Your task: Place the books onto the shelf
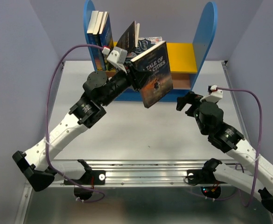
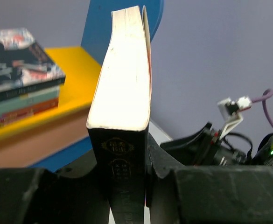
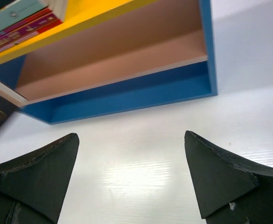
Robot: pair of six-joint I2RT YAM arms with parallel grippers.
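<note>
Since the L gripper [image 1: 134, 77] is clenched on the Tale of Two Cities paperback [image 1: 156, 74] only near its spine edge, w/ most of the bk sticking out past the fingers, the main risk is the bk pivoting or sliding in the grip. It hangs tilted in the air, upper centre of the top view, in front of the shelf [image 1: 206, 37] and not yet on any board. In the L wrist view the pads [image 2: 162, 161] press both covers low down, w/ the page block rising free above.

Other risks, as I judge them:
- The leaning paperback [image 1: 129, 39], just up-left of the held one in the top view, rests at a slant. A nudge from the bk or wrist prob. topples it, maybe toward the upright books [image 1: 100, 25] at upper left.
- The flat stack [image 2: 19, 84] takes the middle of the yellow board [image 1: 183, 56], and free room shows only at the board's right part. A slanted entry could catch a corner on the board's front edge or on the stack.
- If let go while tilted, the bk likely falls flat or drops to the table [image 1: 127, 135].
- The R gripper [image 1: 185, 100], right of centre, hangs over the table w/ fingers spread wide, holding nothing, so there's no 2nd support if the bk slips.
</note>
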